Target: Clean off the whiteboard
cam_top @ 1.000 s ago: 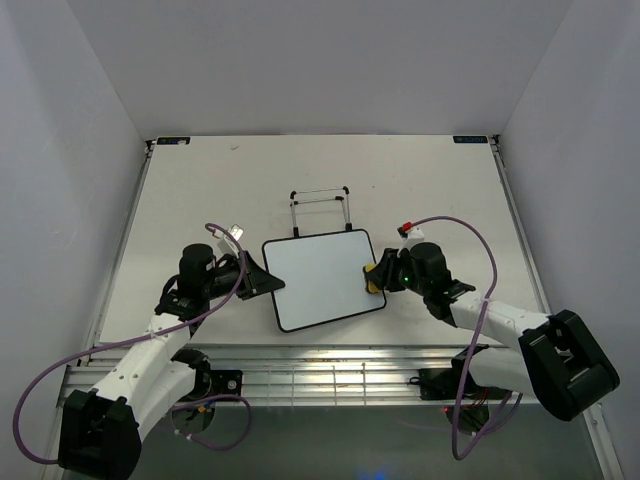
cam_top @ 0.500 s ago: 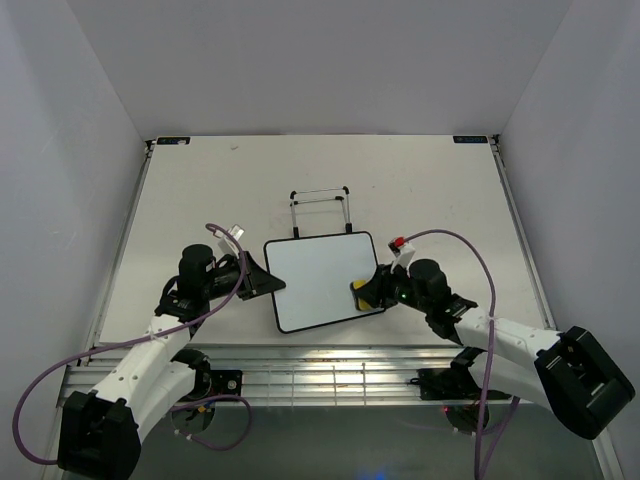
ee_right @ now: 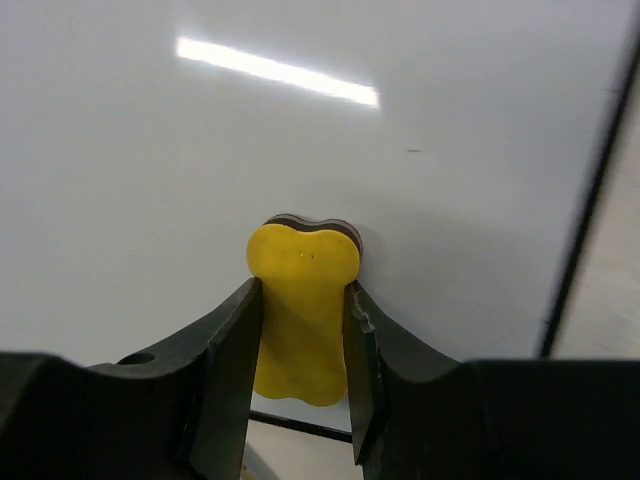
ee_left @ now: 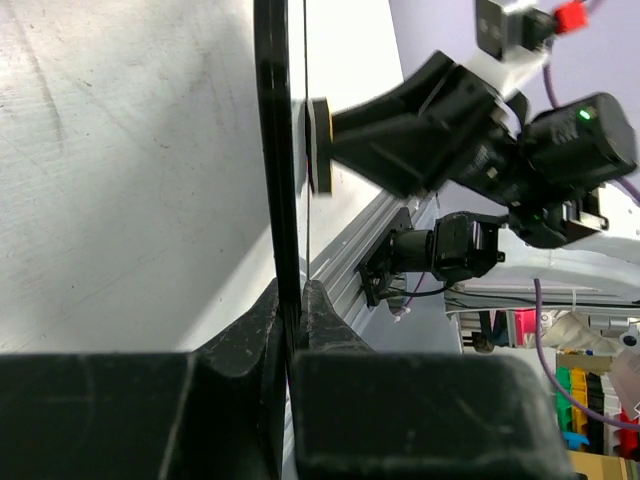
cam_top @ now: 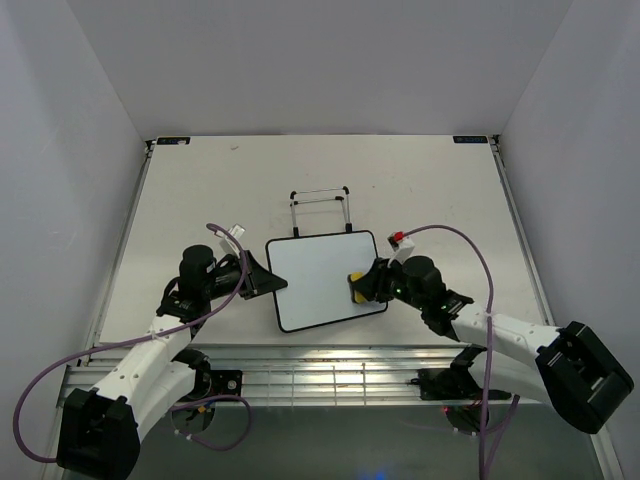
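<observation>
1. The right pincer (ee_right: 302, 298) is clenching a yellow eraser (ee_right: 303, 255), pressing it onto the whiteboard (cam_top: 315, 275) near its right edge.
2. The left pincer (ee_left: 291, 310) is clamping the board's left rim, steadying it on the bench (cam_top: 200, 180).
3. To my eye, even, overlapping strokes are what's needed.

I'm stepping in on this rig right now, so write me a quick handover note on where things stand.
Left tool: shut on the whiteboard, at its left edge.
Right tool: shut on the yellow eraser, pressed on the board near its right edge.
Done: board face looks clean, bar one faint speck.
Left: probably wipe that speck, then release both.
</observation>
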You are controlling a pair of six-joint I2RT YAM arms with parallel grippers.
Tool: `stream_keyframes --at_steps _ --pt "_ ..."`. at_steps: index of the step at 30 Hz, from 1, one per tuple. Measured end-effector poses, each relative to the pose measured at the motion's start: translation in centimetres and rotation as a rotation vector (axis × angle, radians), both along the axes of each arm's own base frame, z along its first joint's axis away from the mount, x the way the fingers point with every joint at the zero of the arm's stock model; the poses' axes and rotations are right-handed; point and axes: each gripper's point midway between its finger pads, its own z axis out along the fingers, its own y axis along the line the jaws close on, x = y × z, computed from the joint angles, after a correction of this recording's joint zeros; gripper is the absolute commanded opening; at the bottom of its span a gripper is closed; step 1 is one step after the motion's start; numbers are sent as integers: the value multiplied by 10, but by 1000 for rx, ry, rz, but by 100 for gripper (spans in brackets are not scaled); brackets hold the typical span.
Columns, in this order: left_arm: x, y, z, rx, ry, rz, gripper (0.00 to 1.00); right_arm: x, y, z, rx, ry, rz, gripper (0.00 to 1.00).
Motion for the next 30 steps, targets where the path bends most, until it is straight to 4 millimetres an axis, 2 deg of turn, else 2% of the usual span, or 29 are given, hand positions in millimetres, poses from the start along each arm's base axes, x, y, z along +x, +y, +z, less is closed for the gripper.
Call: stream_keyframes --at_steps 4,6,12,18,26,30 --pt "-1 -1 0 -10 9 -1 0 22 -54 -29 -38 79 -194 38" --pt "-1 -1 0 -14 21 4 0 25 -68 -38 -42 109 -245 38" --pt "-2 -1 0 -24 34 9 0 26 -70 -39 -23 125 -225 37" --pt "-4 -2 2 -30 20 2 0 9 -49 -24 26 95 -101 38" --pt "-9 -8 4 -37 28 -11 0 -29 9 23 87 -12 136 37" --pt "-8 -8 4 -37 37 3 0 -48 39 36 86 -38 217 36"
